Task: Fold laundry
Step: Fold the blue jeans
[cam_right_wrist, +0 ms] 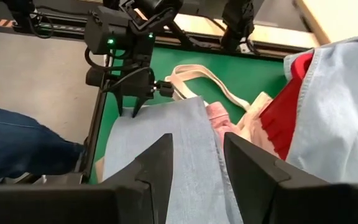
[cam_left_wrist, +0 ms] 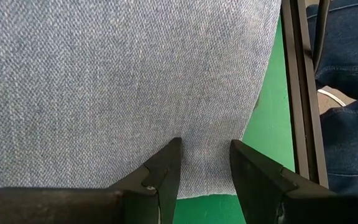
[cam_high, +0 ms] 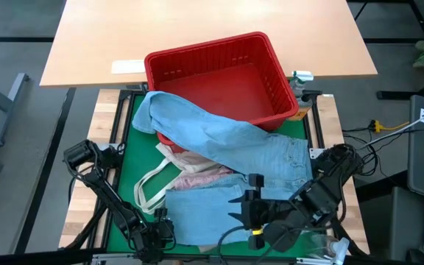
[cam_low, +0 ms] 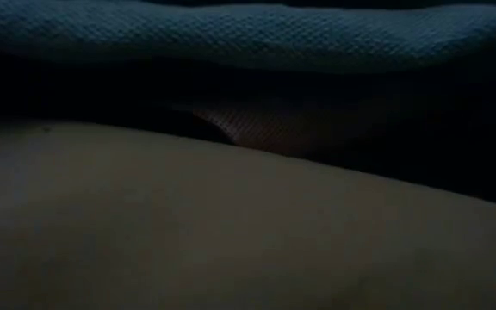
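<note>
Light blue denim jeans (cam_high: 227,136) lie across the green mat. Their upper part rests against the red basket, and one leg (cam_high: 197,213) reaches to the near edge. A mottled pink top (cam_high: 208,177) shows from under them. My left gripper (cam_high: 160,228) is open at that leg's hem end (cam_left_wrist: 166,74). My right gripper (cam_high: 243,210) is open high above the same leg (cam_right_wrist: 185,118), pointing toward the left gripper (cam_right_wrist: 138,99). The green top, trousers and socks are out of view. My left gripper (cam_left_wrist: 205,149) comes down from above at the hem end of the jeans leg (cam_left_wrist: 210,180), with its open fingers on either side of a strip of denim. I cannot tell whether the fingertips touch the cloth.
The red basket (cam_high: 219,70) sits at the mat's far side. A white tote bag (cam_high: 160,184) with looped handles lies left of the pink top. Cloth fills the low view (cam_low: 248,43). A person's jeans-clad leg (cam_left_wrist: 347,93) stands beyond the table frame at the near edge.
</note>
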